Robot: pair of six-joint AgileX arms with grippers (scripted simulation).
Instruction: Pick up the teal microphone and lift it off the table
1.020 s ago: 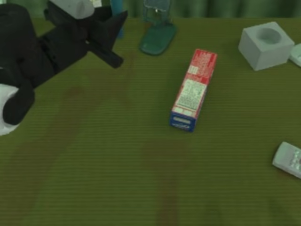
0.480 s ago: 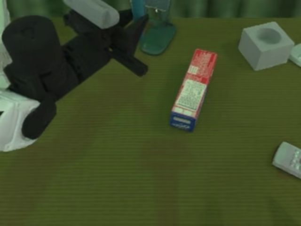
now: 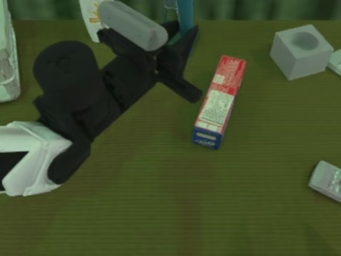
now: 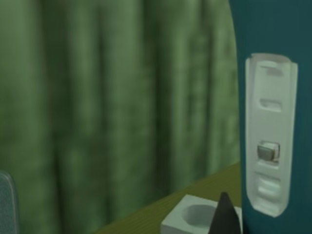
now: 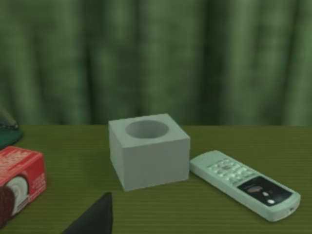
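From above, our left gripper [image 3: 184, 40] has swept rightward along the table's [image 3: 160, 213] far edge, carrying the teal microphone [image 3: 185, 12], so the lift looks underway. The left wrist view shows its handle upright, close by, seemingly clamped in our fingers. The right wrist view shows our parked arm's gripper only as one fingertip, so we cannot tell its state.

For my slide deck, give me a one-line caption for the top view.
Left gripper holds the teal microphone at the table's far edge, beside a red box.
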